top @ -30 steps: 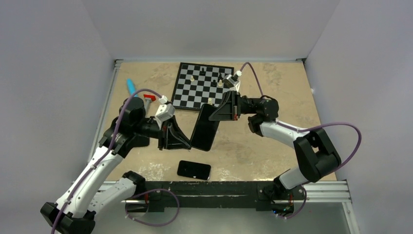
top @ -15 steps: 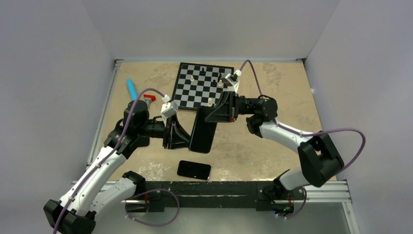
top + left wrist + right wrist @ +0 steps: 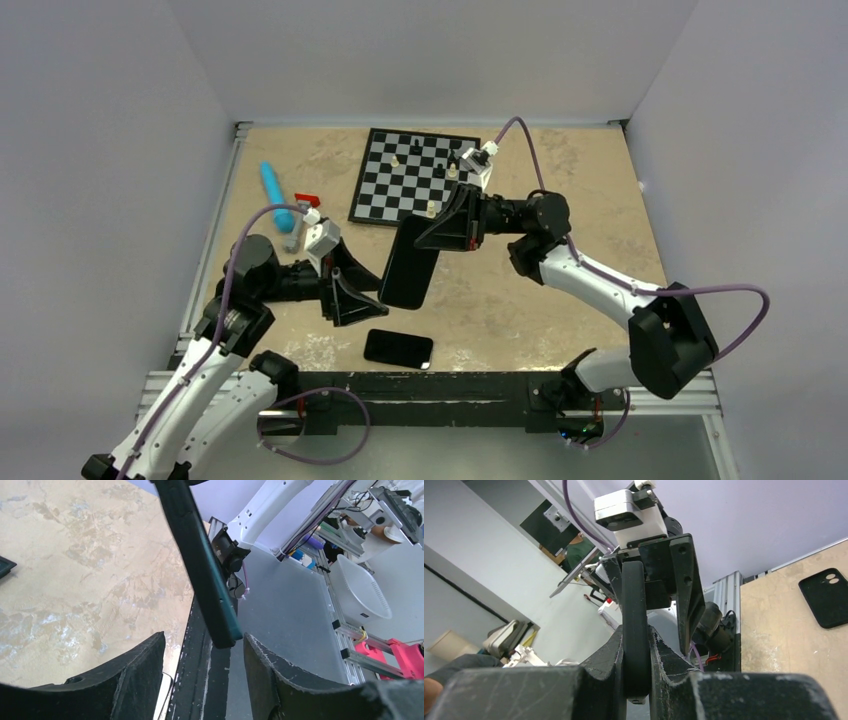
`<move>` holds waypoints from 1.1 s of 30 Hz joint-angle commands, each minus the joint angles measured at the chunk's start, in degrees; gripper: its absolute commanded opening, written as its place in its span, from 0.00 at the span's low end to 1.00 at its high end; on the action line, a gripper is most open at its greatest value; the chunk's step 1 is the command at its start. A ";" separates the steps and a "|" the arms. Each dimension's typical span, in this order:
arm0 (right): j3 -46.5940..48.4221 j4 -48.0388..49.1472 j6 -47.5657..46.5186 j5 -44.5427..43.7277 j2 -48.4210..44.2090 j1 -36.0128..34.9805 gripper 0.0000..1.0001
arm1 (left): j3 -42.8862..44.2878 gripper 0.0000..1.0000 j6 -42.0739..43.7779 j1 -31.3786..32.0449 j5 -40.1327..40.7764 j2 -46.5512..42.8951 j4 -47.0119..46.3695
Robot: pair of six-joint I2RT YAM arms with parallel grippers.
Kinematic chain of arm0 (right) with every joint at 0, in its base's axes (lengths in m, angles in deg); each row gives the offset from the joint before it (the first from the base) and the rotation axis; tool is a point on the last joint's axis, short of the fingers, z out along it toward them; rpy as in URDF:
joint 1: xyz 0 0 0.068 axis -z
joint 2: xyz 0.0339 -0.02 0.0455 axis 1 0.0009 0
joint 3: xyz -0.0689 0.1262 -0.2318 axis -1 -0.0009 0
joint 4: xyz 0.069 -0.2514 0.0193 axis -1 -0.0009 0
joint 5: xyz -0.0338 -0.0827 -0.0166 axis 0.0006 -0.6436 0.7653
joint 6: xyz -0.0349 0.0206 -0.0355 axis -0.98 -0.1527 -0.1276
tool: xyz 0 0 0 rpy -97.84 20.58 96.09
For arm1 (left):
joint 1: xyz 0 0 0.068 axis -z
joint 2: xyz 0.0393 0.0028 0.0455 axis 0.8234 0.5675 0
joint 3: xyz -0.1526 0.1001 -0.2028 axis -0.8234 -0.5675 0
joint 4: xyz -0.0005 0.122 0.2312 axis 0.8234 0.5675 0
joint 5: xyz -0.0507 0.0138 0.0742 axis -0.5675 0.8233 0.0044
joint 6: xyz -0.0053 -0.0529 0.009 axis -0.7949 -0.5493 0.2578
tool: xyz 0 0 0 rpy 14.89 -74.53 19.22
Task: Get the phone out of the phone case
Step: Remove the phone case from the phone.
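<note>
Looking down from the overhead view, I see my right gripper [image 3: 425, 238] clamped on the upper end of the phone [image 3: 407, 266], a dark slab held off the table [image 3: 560, 290] just left of centre and slanting down toward the lower left. Whether it sits in its case I cannot tell. My left gripper [image 3: 365, 297] is spread open just beside the slab's lower end, one finger on each side, not touching it. Below them, near the bottom edge of the tan surface, lies a second flat black slab [image 3: 398, 348]. A chessboard [image 3: 410, 178] with a few pieces sits at upper centre, and a blue cylinder [image 3: 275, 195] and a small red-and-grey tool [image 3: 298, 215] lie at upper left. In my left wrist view, my two fingers [image 3: 135, 680] rise from the bottom of the frame with a wide gap. The phone's thick, dark edge comes down from the top centre and ends in that gap, clear of both pads. In my right wrist view, my fingers [image 3: 664, 655] press both faces of the phone, seen edge-on at centre. The other arm's gripper stands straight behind it, and at the right edge an empty black phone case on the table shows two round camera holes.
</note>
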 commanded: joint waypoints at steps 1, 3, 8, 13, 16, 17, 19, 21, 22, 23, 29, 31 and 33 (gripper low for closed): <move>2.47 2.46 -0.03 -3.27 -0.49 0.15 0.00 | -1.95 0.63 -5.74 -0.22 -3.36 -1.68 -11.50; 2.27 2.64 0.15 -3.51 -0.40 0.22 0.00 | -2.11 0.63 -6.39 -0.22 -4.21 -2.10 -12.92; 2.29 5.40 2.43 -3.46 0.28 0.21 0.00 | 0.07 0.47 -3.12 -0.22 -3.52 -1.06 -8.95; 2.26 9.76 5.79 -2.97 1.55 0.19 0.00 | 0.71 0.28 -0.67 -0.22 -2.94 0.85 -6.97; 2.16 11.85 7.57 -2.77 2.12 0.18 0.00 | 0.82 0.24 0.11 -0.22 -1.93 0.91 -6.23; 2.19 12.21 7.90 -2.75 2.16 0.21 0.00 | 1.03 0.22 0.54 -0.22 -1.07 0.87 -5.60; 2.08 13.01 8.48 -2.68 2.16 0.17 0.00 | 1.70 0.19 1.73 -0.22 0.12 1.13 -3.96; 1.99 13.95 9.35 -2.74 2.08 0.12 0.00 | 2.50 0.15 3.95 -0.18 1.18 1.50 -1.18; 2.03 14.72 10.08 -2.81 2.15 0.18 0.00 | 2.73 0.13 4.84 -0.26 1.78 1.66 0.36; 1.99 15.87 11.11 -2.89 2.28 0.26 0.00 | 2.91 0.12 5.72 -0.23 2.28 1.79 1.42; 2.18 21.56 16.40 -3.36 2.66 0.20 0.00 | 3.57 0.04 7.47 -0.22 6.63 3.41 3.85; 2.13 22.41 17.06 -3.51 2.52 0.16 0.00 | 3.91 0.02 7.49 -0.22 7.67 4.54 4.27; 2.07 23.59 18.30 -3.79 2.48 0.14 0.00 | 4.02 0.01 7.47 -0.22 8.50 5.40 4.51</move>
